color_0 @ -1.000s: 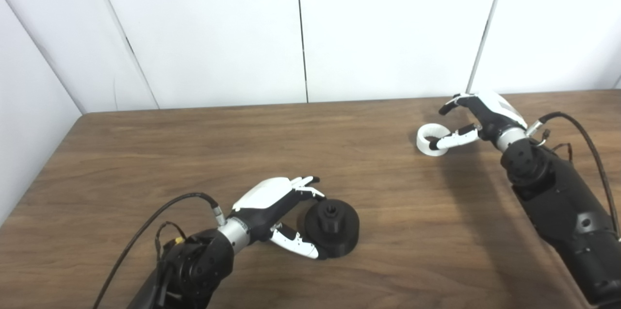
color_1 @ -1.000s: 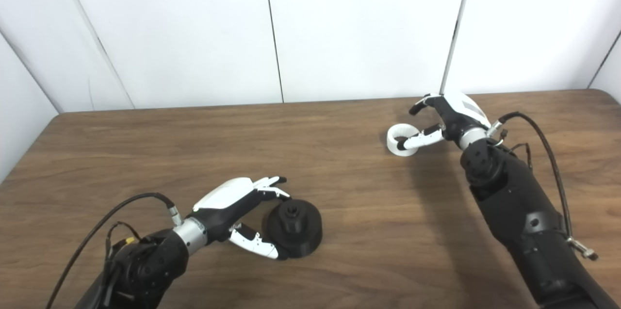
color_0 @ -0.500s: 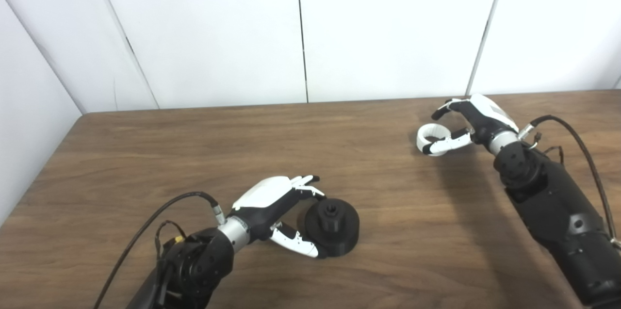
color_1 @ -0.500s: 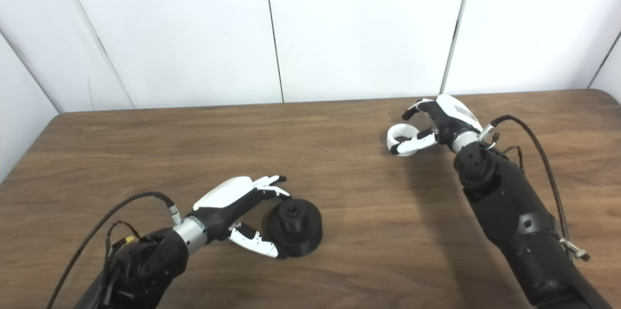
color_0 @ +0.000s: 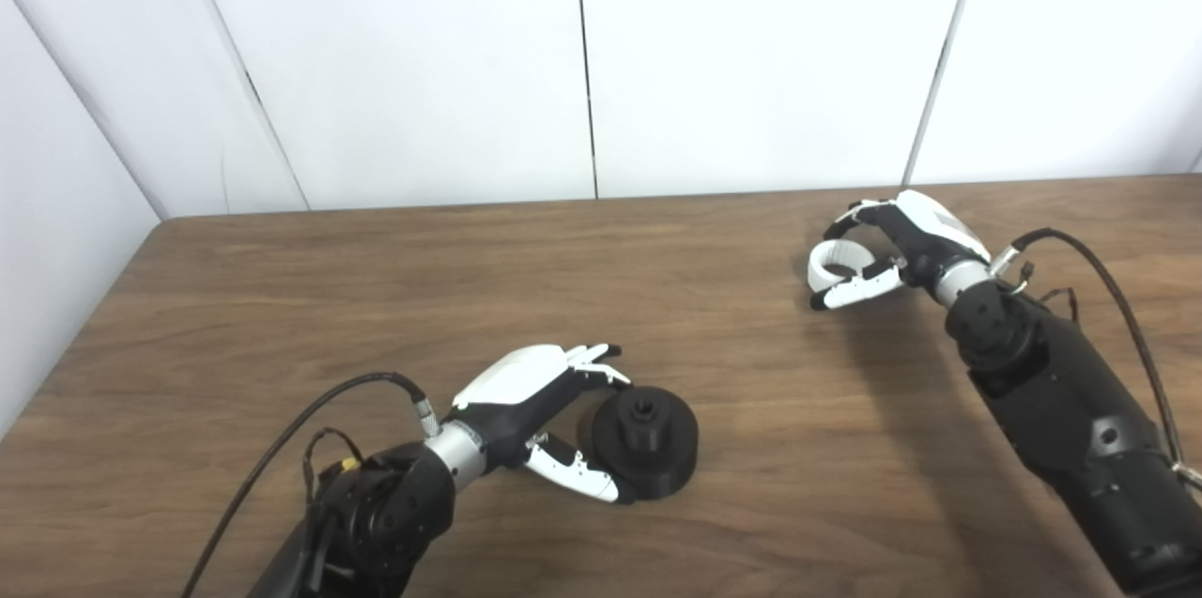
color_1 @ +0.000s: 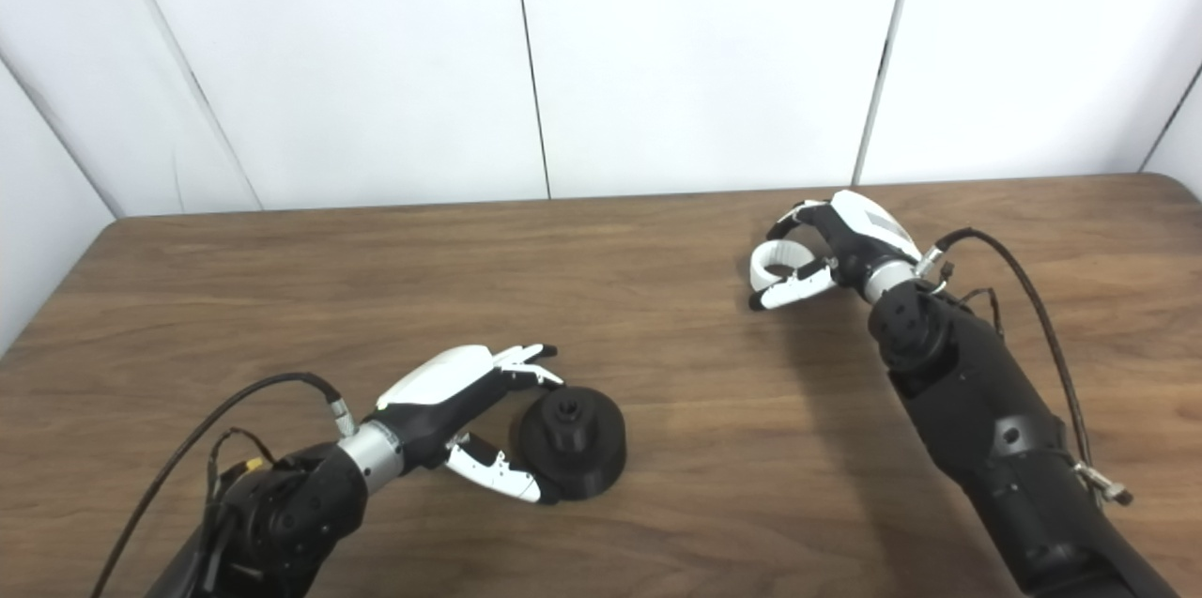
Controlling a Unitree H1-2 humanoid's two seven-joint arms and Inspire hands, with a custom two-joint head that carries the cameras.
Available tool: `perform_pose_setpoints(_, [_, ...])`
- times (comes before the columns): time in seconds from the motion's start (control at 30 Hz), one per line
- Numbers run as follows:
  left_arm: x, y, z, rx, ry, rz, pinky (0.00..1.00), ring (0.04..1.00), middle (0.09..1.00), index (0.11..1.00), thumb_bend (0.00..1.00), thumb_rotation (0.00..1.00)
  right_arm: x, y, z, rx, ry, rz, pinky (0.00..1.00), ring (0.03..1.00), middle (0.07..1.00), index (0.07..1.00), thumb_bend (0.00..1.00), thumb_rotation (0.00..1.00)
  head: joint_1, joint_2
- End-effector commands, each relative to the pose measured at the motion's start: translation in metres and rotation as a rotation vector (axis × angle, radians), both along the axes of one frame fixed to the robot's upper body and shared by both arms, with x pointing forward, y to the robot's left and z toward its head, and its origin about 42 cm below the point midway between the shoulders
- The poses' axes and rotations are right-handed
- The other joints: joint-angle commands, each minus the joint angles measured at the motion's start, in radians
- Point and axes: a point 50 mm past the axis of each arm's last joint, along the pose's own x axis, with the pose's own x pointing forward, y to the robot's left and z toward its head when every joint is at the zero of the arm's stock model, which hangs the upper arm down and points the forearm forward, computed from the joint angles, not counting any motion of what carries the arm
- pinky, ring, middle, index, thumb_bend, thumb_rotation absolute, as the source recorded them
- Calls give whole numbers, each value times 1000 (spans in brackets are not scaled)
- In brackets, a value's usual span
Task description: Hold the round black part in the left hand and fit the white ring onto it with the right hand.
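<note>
A brown wood-grain tabletop [color_0: 394, 298] stands against plain white wall panels; nothing else lies on it but the two parts.

The white ring [color_0: 832, 260] sits at the far right of the tabletop, within the right robot hand [color_0: 892, 241]. The fingers curl over its far side and the thumb crosses beneath its near side, so the hand is closed around the ring. Whether the ring has left the surface cannot be told from either view. Its opening faces up, lying flat.

The round black part [color_0: 643, 440] rests on the tabletop near the front edge, left of centre, its small raised hub pointing straight up. The left robot hand [color_0: 540, 396] brackets its left side: fingers reach to its upper left rim, the thumb lies along its lower left edge. The hand is partly open and seems to touch the part, but a firm hold is not evident.

Governing relation: the black part lies well apart from the ring, toward the near left of the right robot hand. Judgement: the ring must travel that diagonal and arrive with its opening level over the upright hub; the left robot hand is nearer to the black part and should secure it first.
</note>
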Motion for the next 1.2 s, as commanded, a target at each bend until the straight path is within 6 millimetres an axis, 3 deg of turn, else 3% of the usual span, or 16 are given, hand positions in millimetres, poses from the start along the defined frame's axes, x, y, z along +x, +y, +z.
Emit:
perform_pose_setpoints(0.0, [4, -1, 6, 4, -8, -10, 952, 1000, 1000, 768, 1000, 402, 11, 3, 31, -7, -96, 27, 921, 989, 918, 701, 888, 272, 2, 1])
perform_pose_setpoints(0.47, [3, 1, 7, -1, -11, -6, 951, 1000, 999, 766, 1000, 383, 10, -3, 26, -10, -89, 16, 918, 985, 916, 693, 878, 234, 1, 0])
perform_pose_setpoints(1.17, [3, 3, 5, -3, -10, -6, 950, 1000, 1000, 767, 1000, 403, 8, -7, 25, 12, -188, -9, 795, 909, 858, 604, 809, 105, 1, 1])
